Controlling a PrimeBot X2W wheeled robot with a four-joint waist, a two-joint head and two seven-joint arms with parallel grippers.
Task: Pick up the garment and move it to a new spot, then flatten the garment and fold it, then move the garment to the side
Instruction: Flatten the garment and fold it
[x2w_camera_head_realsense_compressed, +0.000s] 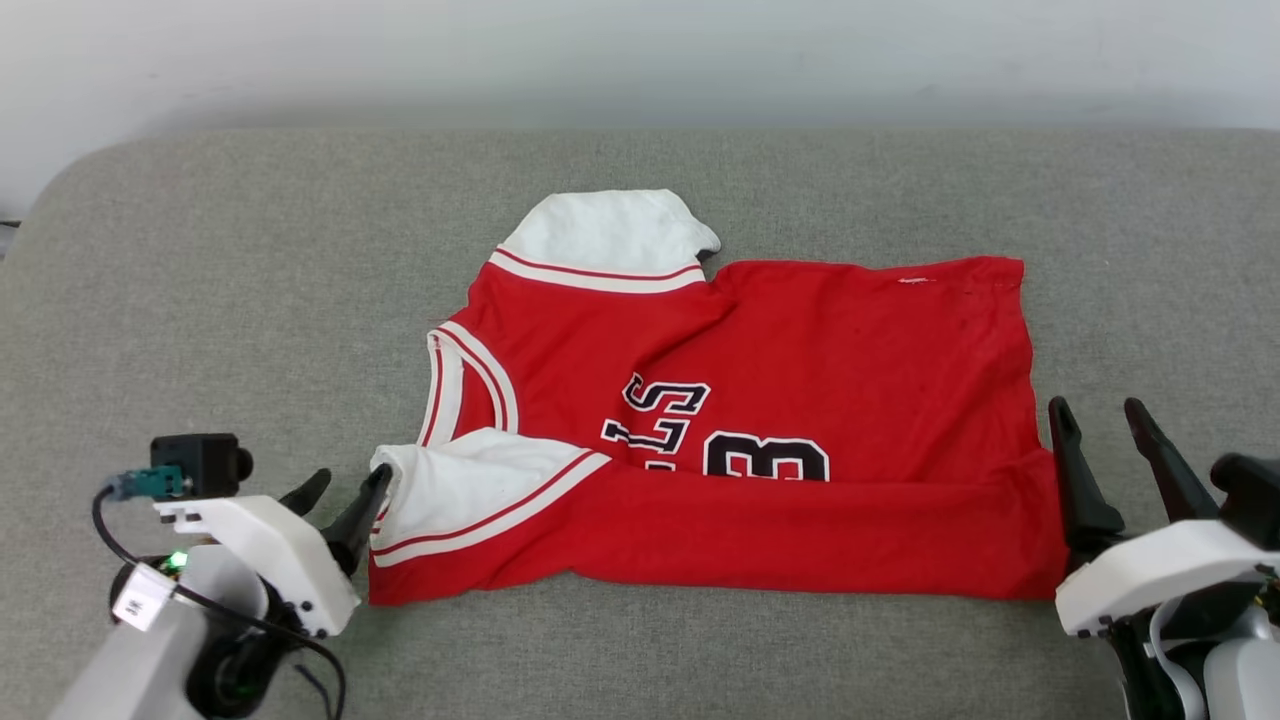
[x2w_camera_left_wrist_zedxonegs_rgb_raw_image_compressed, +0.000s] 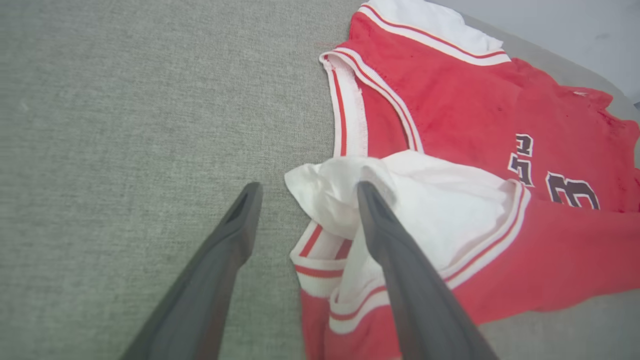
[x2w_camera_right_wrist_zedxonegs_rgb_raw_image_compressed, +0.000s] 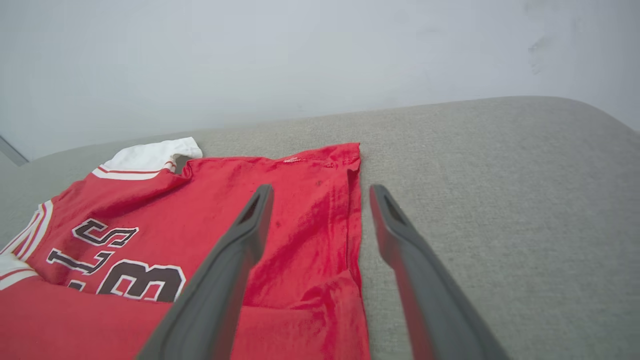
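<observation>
At the bottom of the head view both grippers stood spread and held nothing. The left gripper (x2w_camera_head_realsense_compressed: 350, 478) sat at the lower left. In its wrist view, one finger (x2w_camera_left_wrist_zedxonegs_rgb_raw_image_compressed: 400, 260) touched the bunched white near sleeve (x2w_camera_left_wrist_zedxonegs_rgb_raw_image_compressed: 430, 210), and the other stood over bare grey cushion (x2w_camera_left_wrist_zedxonegs_rgb_raw_image_compressed: 125, 125). The right gripper (x2w_camera_head_realsense_compressed: 1096, 408) sat at the lower right, just beside the hem corner. In its wrist view its jaws straddled the hem edge (x2w_camera_right_wrist_zedxonegs_rgb_raw_image_compressed: 354, 210), one finger over red cloth and one over cushion.

The garment (x2w_camera_head_realsense_compressed: 800, 400) lay across the middle of the frame. Its near long edge was turned over the front in a red band (x2w_camera_head_realsense_compressed: 750, 540) that hid the lower part of the black number (x2w_camera_head_realsense_compressed: 765, 458). Beyond that came the striped neck trim (x2w_camera_head_realsense_compressed: 440, 385), and the far white sleeve (x2w_camera_head_realsense_compressed: 605, 235) poked toward the upper centre. Behind it were the cushion's back edge and a pale wall (x2w_camera_head_realsense_compressed: 640, 60).

The shirt looked light, limp and thin, so it would probably sag and crease wherever it was unsupported. It seemed unlikely to break or slip. The best holds seemed to be the thicker stitched parts: the striped sleeve trim on the left and the hem corner on the right. Both layers of the fold should be pinched together. The two grips would need to stay level so the fold does not fall open.
</observation>
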